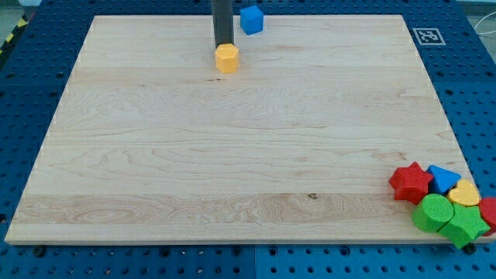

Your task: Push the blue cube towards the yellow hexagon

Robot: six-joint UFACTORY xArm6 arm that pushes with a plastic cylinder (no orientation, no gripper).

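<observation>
The blue cube (251,19) sits near the top edge of the wooden board, just right of centre. The yellow hexagon (226,58) lies a short way below and to the left of it. The dark rod comes down from the view's top between them, and my tip (223,46) ends right at the hexagon's top edge, seemingly touching it. The tip is left of and below the blue cube, apart from it.
A cluster of blocks lies at the board's bottom right corner: a red star (410,182), a blue block (442,178), a yellow heart (465,194), a green cylinder (432,211), a green star (464,225) and a red block (489,209). A marker tag (428,36) is at the top right.
</observation>
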